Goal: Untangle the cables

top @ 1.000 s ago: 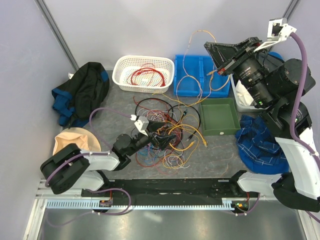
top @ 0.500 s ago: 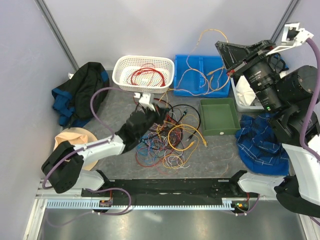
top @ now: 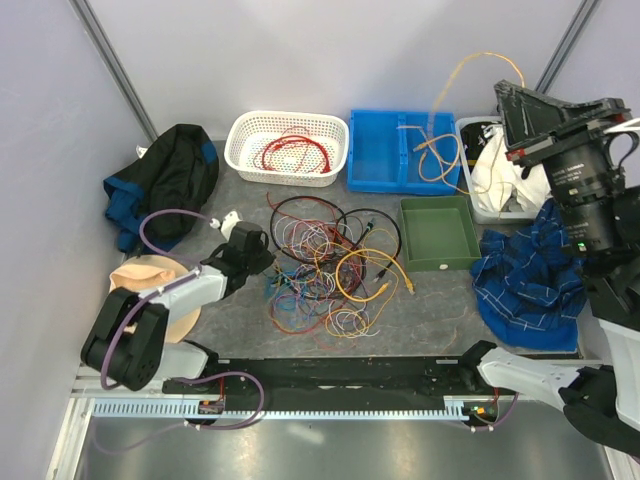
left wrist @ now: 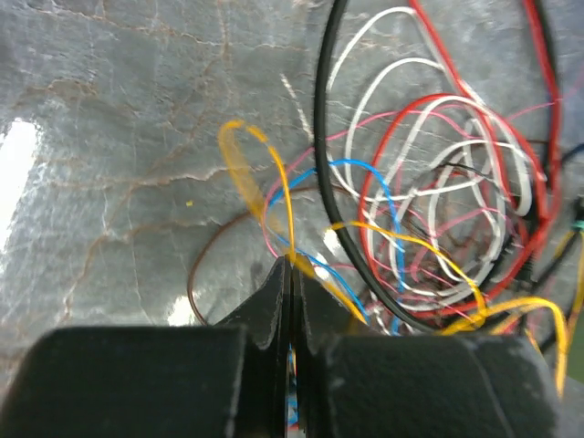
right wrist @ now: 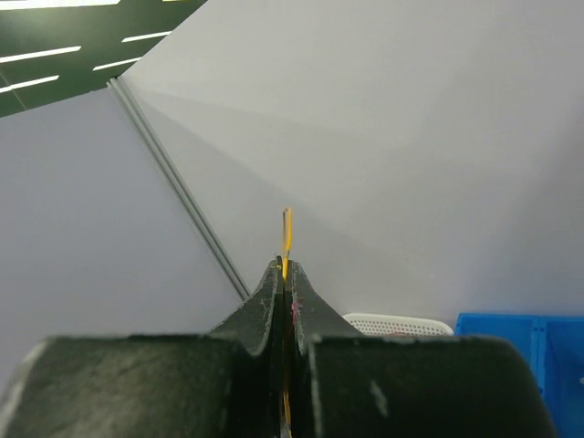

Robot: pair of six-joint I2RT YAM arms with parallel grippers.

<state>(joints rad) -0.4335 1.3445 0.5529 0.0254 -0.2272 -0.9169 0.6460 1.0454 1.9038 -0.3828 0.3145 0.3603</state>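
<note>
The cables lie in a loose tangle of red, black, white, blue and yellow-orange wires at the table's middle. My left gripper sits low at the tangle's left edge. In the left wrist view it is shut on a yellow-orange cable, whose loop sticks out past the tips; a blue wire runs close beside it. My right gripper is raised high at the back right, shut on a thin orange cable that hangs down over the blue bin. It arches up from the right gripper's tips and over to the left.
A white basket with red cables stands at the back, a blue bin beside it and a green tray in front. Dark clothing and a tan hat lie left. A plaid cloth lies right.
My left gripper has shut and has drawn back from over the tangle to its left edge. My right arm has swung right with the orange cable, lifting it away from the pile.
</note>
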